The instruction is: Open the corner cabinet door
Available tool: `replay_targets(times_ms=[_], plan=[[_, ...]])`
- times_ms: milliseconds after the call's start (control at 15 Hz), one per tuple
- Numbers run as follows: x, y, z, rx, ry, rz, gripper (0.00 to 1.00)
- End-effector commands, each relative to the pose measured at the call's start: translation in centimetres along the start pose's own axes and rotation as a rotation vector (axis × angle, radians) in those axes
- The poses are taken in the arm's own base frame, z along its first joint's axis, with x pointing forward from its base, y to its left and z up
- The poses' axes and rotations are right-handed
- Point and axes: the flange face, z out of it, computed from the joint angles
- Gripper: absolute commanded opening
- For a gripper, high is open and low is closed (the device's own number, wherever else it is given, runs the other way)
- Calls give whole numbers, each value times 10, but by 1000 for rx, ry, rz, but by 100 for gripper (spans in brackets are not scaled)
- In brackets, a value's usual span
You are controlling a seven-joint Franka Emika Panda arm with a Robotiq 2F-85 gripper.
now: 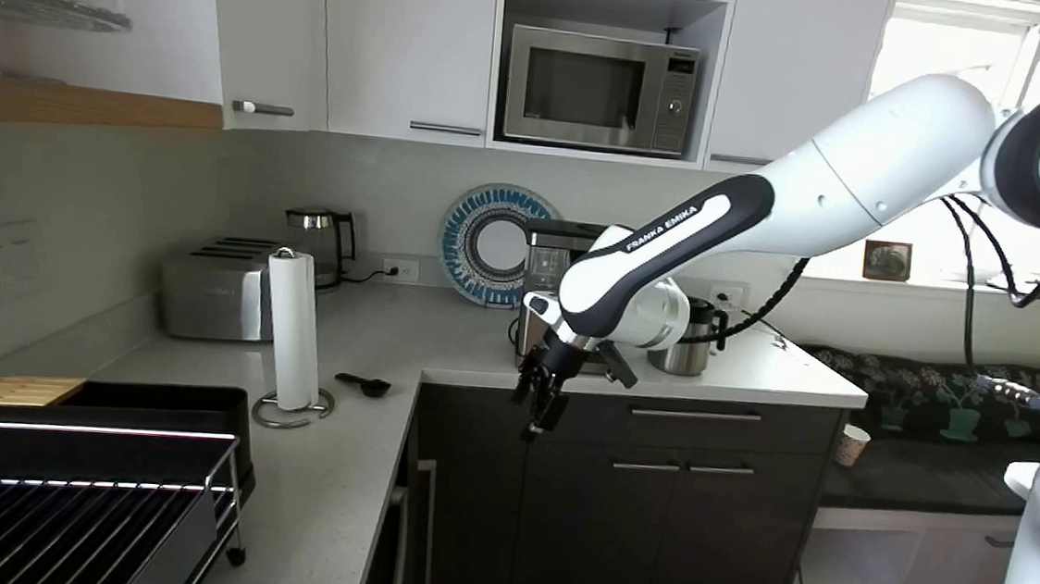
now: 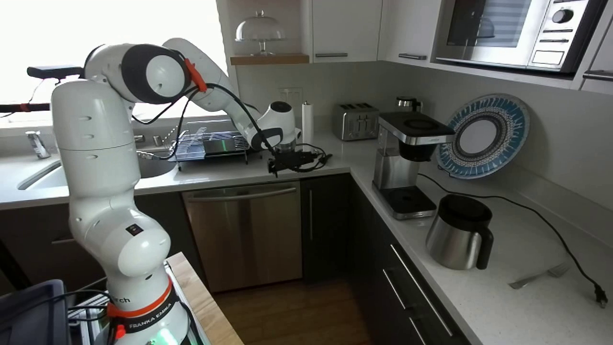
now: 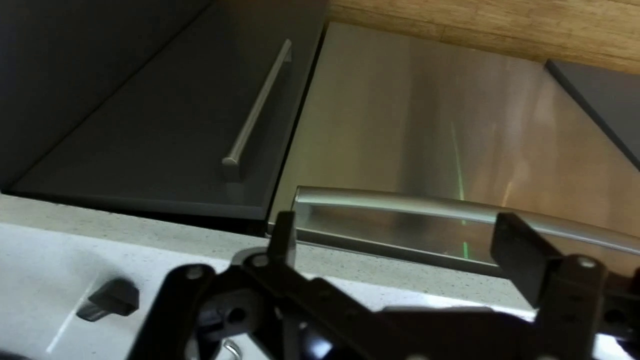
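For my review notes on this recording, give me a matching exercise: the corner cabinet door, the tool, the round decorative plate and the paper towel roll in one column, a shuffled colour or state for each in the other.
Things:
1. corner cabinet door
2. tool
3. round decorative plate
4. paper towel roll

Colours or states:
A. plain white, standing upright
B. jaws apart, nothing between them
C. dark, with a long bar handle
D. blue-patterned, propped up at a tilt

Right pairs: 1-C, 2-B, 3-D, 4-A
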Motion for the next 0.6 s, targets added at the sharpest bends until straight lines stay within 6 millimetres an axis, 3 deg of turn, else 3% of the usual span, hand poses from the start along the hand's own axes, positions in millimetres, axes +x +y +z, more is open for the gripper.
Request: replay_targets(times_ms=[0, 533], plan=[[6, 25, 49, 58, 36, -63, 100], [-20, 92, 111, 89, 108, -123, 100]])
